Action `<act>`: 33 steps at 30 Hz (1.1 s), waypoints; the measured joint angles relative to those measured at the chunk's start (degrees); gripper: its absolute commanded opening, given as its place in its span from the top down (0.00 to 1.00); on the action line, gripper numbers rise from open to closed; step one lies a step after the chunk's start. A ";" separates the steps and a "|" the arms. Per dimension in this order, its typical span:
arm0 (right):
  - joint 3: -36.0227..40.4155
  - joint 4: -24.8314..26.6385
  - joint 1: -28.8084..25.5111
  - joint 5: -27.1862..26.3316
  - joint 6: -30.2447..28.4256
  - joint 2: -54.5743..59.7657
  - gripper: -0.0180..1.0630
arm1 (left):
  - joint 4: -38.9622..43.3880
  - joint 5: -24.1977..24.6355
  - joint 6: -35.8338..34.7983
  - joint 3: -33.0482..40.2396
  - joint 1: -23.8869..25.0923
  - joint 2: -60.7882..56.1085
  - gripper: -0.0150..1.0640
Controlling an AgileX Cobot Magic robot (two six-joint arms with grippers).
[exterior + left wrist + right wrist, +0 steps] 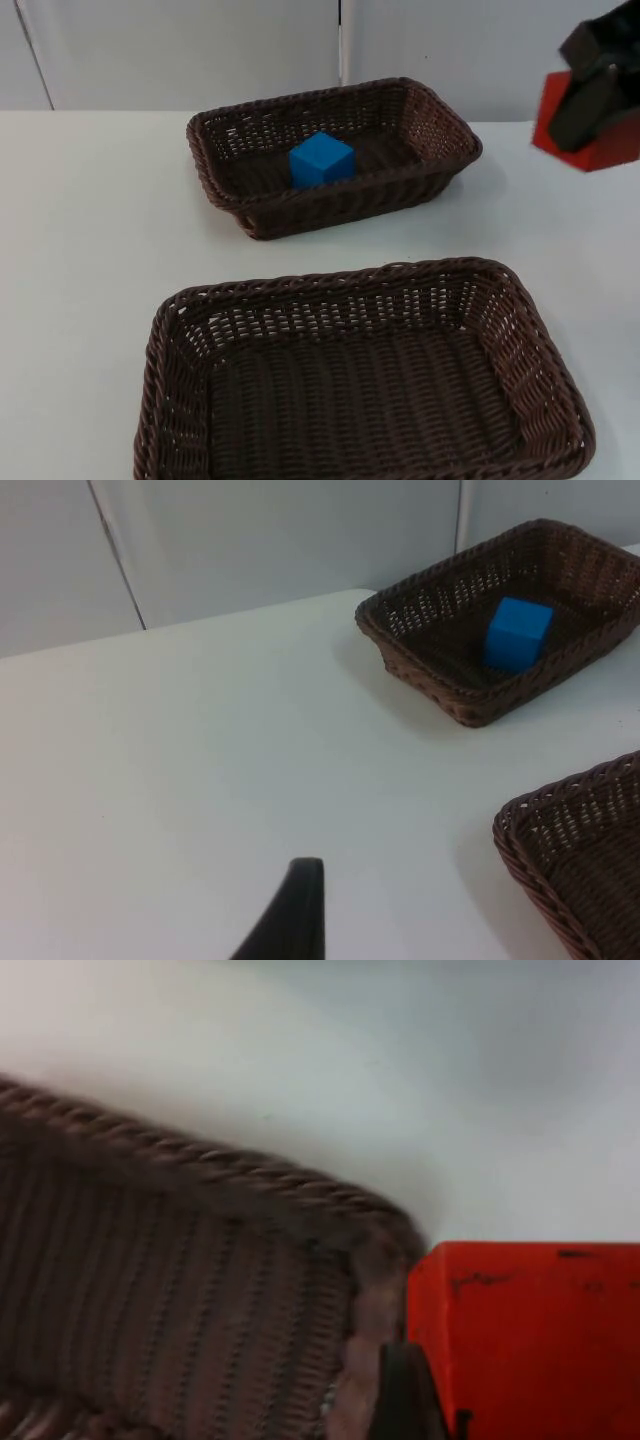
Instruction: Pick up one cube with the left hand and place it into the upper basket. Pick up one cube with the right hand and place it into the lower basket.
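Observation:
A blue cube (322,160) (518,633) lies inside the upper brown wicker basket (445,135) (420,665). The lower wicker basket (350,285) (560,830) holds nothing. At the far right, raised above the table, my right gripper (588,112) is shut on a red cube (612,155) (530,1340). In the right wrist view a basket rim (250,1190) lies just beside the red cube; I cannot tell which basket it is. One black fingertip (297,905) of my left gripper stands over bare table, well left of both baskets.
White table top (90,250) stretches to the left of both baskets. The grey partition wall (180,50) closes off the back edge right behind the upper basket.

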 measured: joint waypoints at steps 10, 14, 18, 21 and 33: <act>0.00 -0.41 14.19 0.00 -0.22 0.00 0.98 | 0.00 0.00 0.00 0.00 0.00 0.00 0.13; 0.00 -0.51 18.19 0.00 -0.22 0.00 0.98 | 0.00 0.00 0.00 0.00 0.00 0.00 0.13; 0.00 -0.65 20.71 0.00 -0.88 0.00 0.98 | -0.14 0.00 0.00 0.00 0.00 0.00 0.13; 0.00 -0.65 20.71 0.00 -0.98 0.00 0.98 | -0.14 0.00 0.00 0.00 0.00 0.00 0.13; 0.00 -0.65 20.71 -0.48 -1.11 0.00 0.98 | -0.25 0.00 0.00 0.00 0.00 0.00 0.13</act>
